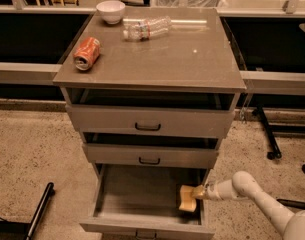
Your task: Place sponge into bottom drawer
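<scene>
Grey-brown cabinet top [182, 59], flat, glossy: three things carried. White bowl [110, 11] set upright at far left corner. Clear plastic bottle [146, 28] laid on side just right of bowl, far edge. Orange soda can [87, 53] laid on side at left edge, nearer than bowl, apart from both.

Speckled floor [32, 149] seen under cabinet; dark bar [39, 211] laid on it, near left.

Bottom drawer [137, 196] pulled out; sponge [187, 199] being released by gripper [198, 192] at right side of drawer, inside it.

Hand [198, 192] releasing sponge [187, 199], inside open bottom drawer [137, 196], right side
</scene>
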{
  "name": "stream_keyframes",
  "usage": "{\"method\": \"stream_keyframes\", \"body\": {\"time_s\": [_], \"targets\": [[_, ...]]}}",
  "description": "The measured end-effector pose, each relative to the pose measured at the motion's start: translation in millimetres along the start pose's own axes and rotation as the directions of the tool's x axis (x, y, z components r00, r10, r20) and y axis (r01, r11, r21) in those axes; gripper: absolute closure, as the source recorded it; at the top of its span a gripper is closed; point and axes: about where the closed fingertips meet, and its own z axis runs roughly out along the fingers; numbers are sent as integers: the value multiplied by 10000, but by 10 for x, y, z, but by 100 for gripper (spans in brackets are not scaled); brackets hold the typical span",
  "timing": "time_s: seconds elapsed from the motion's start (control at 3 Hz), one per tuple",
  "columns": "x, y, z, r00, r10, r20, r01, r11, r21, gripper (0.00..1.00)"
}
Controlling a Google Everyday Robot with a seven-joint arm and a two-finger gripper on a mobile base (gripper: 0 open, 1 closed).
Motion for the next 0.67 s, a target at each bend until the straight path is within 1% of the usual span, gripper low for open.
{"method": "stream_keyframes", "body": {"time_s": [0.33,0.67], "targets": [[0,0,0,10000,0,0,0,10000,0,36],[0,0,1,10000,0,1,0,10000,1,3]]}}
